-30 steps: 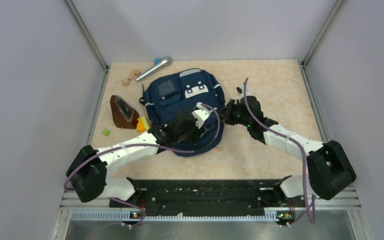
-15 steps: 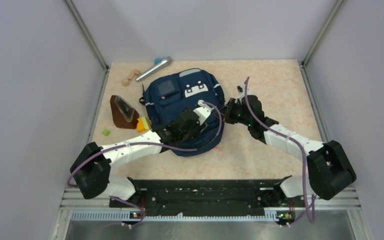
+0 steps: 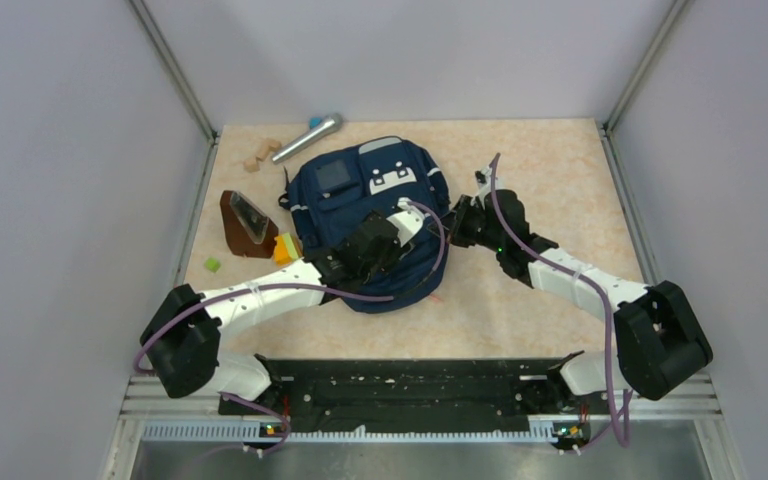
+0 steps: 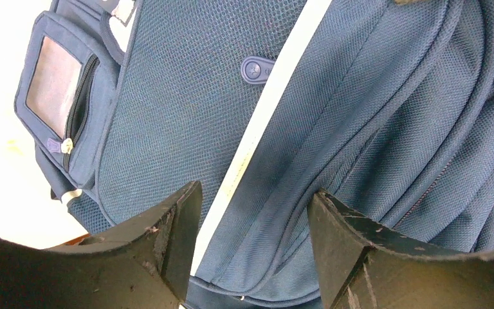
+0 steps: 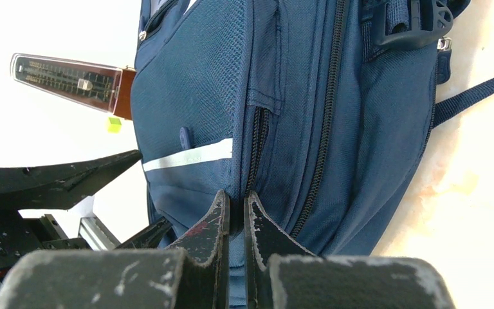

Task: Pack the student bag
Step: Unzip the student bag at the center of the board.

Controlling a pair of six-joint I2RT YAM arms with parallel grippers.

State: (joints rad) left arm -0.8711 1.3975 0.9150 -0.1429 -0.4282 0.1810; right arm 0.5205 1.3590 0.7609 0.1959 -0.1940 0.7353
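R gripper: fingers pressed together, tips nipping the student bag on its side, right at a zip line just under the grey stripe. Whether a zip pull or only a fold of cloth sits between them I can't tell; view's too tight.

L gripper: fingers apart, holding nothing, poised over the bag's front panel w/ the grey stripe running between them.

Bag lies flat, front pockets up, about mid-table, between the two arms.

Handling, as a guess: soft woven shell, limp, prob. light. It'll sag, bunch & slide on the smooth top rather than keep its shape. A pinch on loose cloth only lifts a wrinkle. Better holds are zip pulls, seam ridges, the strap or the buckle. One gripper should pin it while the other draws the zip.

Farther out: metronome and yellow block by the bag's edge, green cube nearer the arm bases, microphone & wooden blocks toward the far corner.
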